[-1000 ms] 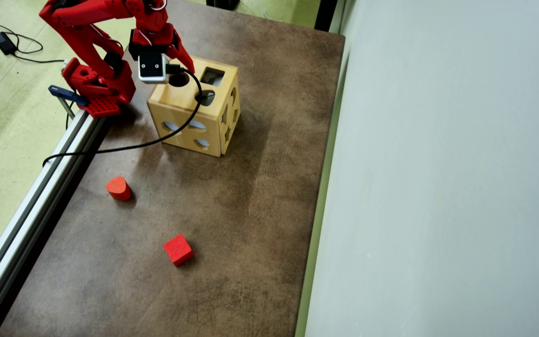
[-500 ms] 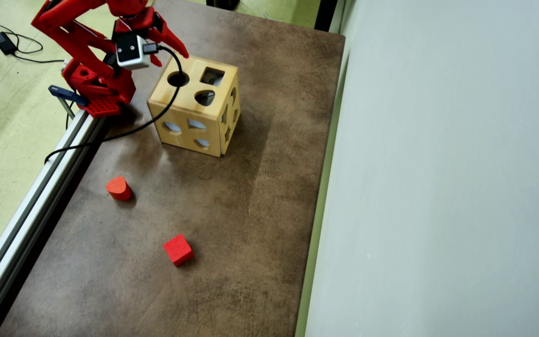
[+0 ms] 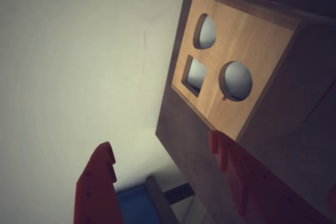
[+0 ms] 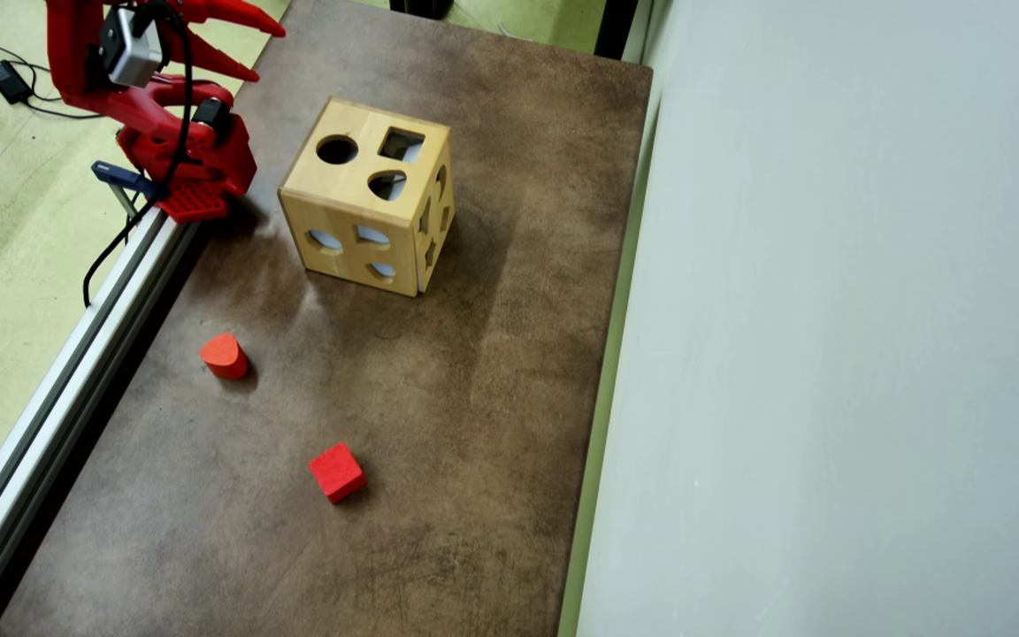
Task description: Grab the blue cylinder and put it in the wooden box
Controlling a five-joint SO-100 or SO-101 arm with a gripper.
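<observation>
The wooden box [image 4: 333, 193] stands at the back of the brown table, its top showing a round, a square and a rounded cut-out. In the wrist view the wooden box [image 3: 247, 35] lies ahead and to the right of the red fingers. My gripper [image 4: 269, 55] hangs raised at the top left, apart from the box, pointing right. Its jaws stand wide apart with nothing between them, as the wrist view of the gripper [image 3: 160, 144] confirms. The blue cylinder is out of view in both views.
A red-orange rounded block [image 4: 225, 356] and a red cube [image 4: 337, 471] lie on the table in front of the box. An aluminium rail [image 4: 49, 407] runs along the left edge below the arm's base [image 4: 195, 168]. A pale wall [image 4: 828, 354] bounds the right side.
The gripper has drawn back from above the box's round hole, moving up and to the left past the table's edge. The box and red blocks have not moved.
</observation>
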